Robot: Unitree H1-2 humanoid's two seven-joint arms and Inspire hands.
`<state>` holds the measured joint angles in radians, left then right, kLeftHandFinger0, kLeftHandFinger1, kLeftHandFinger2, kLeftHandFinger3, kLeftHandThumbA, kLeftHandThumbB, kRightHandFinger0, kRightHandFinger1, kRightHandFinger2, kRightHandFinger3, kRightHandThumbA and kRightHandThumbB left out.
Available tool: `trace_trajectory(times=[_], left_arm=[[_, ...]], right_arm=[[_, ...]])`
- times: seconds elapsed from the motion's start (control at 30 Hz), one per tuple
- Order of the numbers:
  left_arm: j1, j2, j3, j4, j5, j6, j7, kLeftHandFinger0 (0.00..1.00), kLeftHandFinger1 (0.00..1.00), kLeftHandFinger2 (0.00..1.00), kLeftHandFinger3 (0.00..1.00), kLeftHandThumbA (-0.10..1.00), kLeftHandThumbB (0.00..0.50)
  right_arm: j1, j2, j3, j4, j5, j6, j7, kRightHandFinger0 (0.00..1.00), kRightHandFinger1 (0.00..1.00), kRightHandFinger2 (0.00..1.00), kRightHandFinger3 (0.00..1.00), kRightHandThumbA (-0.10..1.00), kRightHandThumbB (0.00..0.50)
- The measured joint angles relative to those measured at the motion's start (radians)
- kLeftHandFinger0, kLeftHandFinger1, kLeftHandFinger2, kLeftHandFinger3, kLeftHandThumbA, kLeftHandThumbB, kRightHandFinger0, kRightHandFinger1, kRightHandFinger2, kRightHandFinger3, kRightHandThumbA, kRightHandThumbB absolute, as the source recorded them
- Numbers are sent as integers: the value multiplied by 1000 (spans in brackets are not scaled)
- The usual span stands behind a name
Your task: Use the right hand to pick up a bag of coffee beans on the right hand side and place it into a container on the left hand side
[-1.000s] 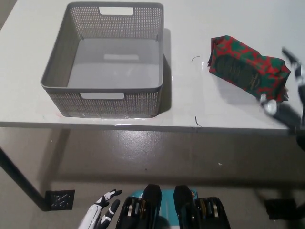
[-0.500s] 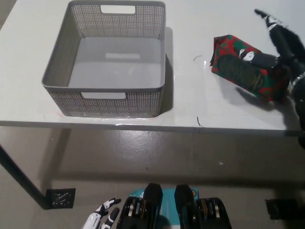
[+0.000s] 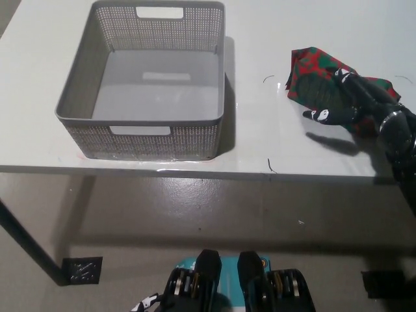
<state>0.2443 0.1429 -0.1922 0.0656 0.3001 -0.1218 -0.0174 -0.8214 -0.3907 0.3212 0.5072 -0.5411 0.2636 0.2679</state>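
Half a second ago the black right hand (image 3: 354, 104) was spread above the far end of the bag with its fingers reaching up the table; now it is hovering lower over the bag's near right part, fingers open and one tip poking out toward the table's front. The red and green patterned coffee bean bag (image 3: 311, 78) is sitting on the right side of the white table (image 3: 260, 130), and only its left end is showing clear of the hand. The fingers are still open above the bag, not clamping it yet; the bag appears to be resting on the tabletop, not lifted.

The bag's long axis is running from upper left to lower right, and the hand is covering the lower right portion, so the grasp is lining up toward one end rather than the middle. The grey perforated plastic basket (image 3: 78, 91) with cut-out handles is standing well apart to the left, empty, so the carry is going to be a long leftward sweep across open table. The white left hand (image 3: 144, 305) is barely showing at the bottom edge, too little to tell its state.
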Motion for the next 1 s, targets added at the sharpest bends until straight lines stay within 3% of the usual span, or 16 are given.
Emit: trace_trajectory(times=[0.73, 1.0], left_arm=[[8, 0, 1, -2, 2, -4, 0, 1000, 1000, 1000, 1000, 1000, 312], [8, 0, 1, -2, 3, -4, 0, 1000, 1000, 1000, 1000, 1000, 314]], right_arm=[[-25, -69, 13, -196, -13, 77, 100, 1000, 1000, 1000, 1000, 911, 500], [-55, -94, 13, -253, -22, 115, 138, 1000, 1000, 1000, 1000, 850, 500]])
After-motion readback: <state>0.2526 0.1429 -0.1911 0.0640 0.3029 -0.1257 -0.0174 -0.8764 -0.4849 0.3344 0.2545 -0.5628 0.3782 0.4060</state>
